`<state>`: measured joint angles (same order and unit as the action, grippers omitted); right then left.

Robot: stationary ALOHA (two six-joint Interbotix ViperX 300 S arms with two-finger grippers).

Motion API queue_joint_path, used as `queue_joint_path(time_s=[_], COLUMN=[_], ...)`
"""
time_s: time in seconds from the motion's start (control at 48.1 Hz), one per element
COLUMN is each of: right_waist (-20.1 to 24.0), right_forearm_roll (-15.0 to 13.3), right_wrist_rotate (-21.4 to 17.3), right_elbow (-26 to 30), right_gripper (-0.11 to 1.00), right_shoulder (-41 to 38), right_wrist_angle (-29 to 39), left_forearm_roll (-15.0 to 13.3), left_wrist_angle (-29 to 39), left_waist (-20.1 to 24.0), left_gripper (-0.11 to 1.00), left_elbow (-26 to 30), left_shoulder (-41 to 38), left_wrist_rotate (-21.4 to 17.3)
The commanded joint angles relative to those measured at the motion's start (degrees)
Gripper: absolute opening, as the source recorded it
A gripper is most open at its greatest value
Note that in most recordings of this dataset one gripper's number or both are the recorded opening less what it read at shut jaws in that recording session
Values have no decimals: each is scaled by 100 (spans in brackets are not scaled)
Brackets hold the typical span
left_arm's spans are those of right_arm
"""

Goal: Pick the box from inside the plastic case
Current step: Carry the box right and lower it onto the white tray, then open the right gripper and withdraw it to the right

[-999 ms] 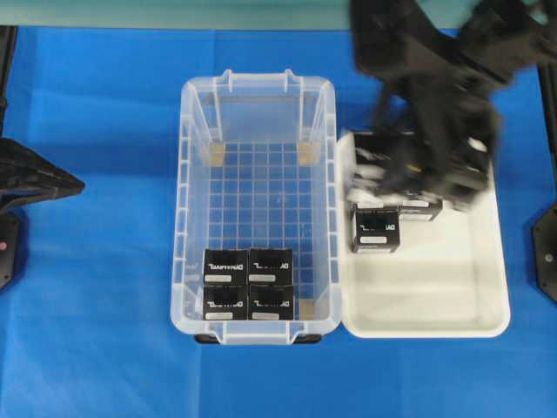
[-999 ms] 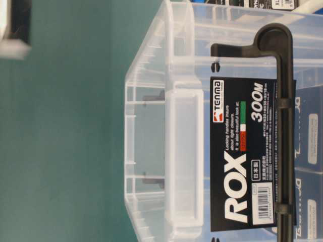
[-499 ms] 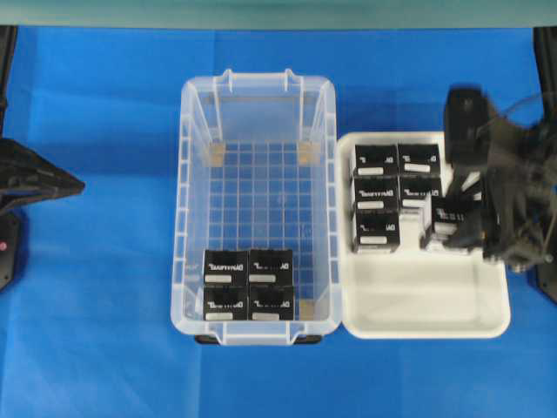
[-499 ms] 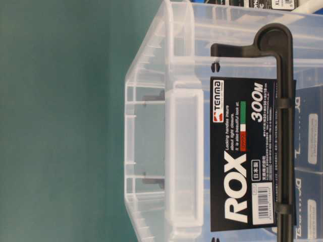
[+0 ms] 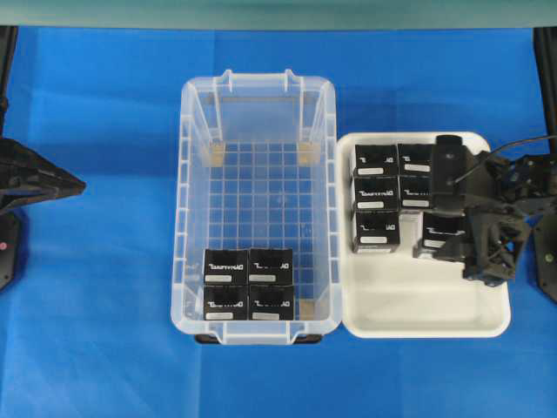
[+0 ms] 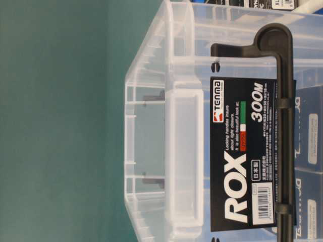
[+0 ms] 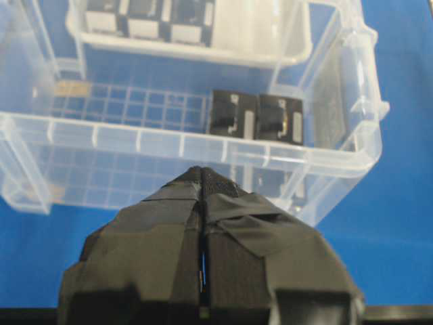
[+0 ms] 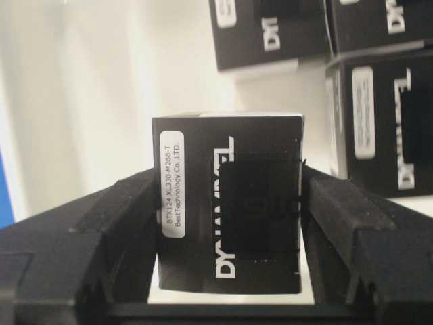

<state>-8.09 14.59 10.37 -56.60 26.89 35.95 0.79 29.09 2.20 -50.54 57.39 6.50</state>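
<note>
The right gripper (image 8: 226, 203) was clamped on a box (image 8: 230, 203) over the white tray (image 5: 426, 305), beside five boxes already lying there. Four more boxes (image 5: 248, 284) sat at the near end of the case (image 5: 187, 174). The left gripper (image 7: 203, 196) hung outside the case with its fingers pressed together.

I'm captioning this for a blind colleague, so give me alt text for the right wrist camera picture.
The right end effector grips a black box with white lettering and a white label between its two dark padded fingers, over the white tray. More identical black boxes sit behind it in the tray.
</note>
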Motion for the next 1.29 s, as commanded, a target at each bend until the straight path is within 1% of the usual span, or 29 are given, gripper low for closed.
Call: queue_joint_path(time_s=[0.0,0.104,0.25,0.499,1.019,1.04,1.123,1.165,1.207,1.269], right_waist=[44,62,62,53,44,62,62,62,62,62], right_forearm_roll=[-97,-272,-396,-404,-404,-404,-404,-422,-457,-545], right_wrist_rotate=[44,167,237,246,185,185,176,176,176,176], right_elbow=[35,70,114,79,123,132,167,176,185,193], right_gripper=[63,63,63,63,63,65,85,91,93,93], right_shoulder=[-255,-563,-826,-896,-870,-870,-809,-782,-765,-738], right_wrist_angle=[-185,-316,-466,-677,-624,-633,-668,-668,-668,-650], left_forearm_roll=[18,18,9,9,18,18,9,9,9,18], left_wrist_angle=[-53,-53,-53,-62,-53,-53,-62,-53,-62,-62], left_waist=[0,0,0,9,0,0,-9,-18,-26,-35], left_gripper=[-5,-5,-5,-5,-5,-5,-5,-5,-5,-5], left_elbow=[70,70,70,70,70,70,70,70,70,70], left_shoulder=[-53,-62,-62,-62,-62,-62,-62,-62,-62,-62], left_wrist_rotate=[0,0,0,0,-9,-9,0,0,0,0])
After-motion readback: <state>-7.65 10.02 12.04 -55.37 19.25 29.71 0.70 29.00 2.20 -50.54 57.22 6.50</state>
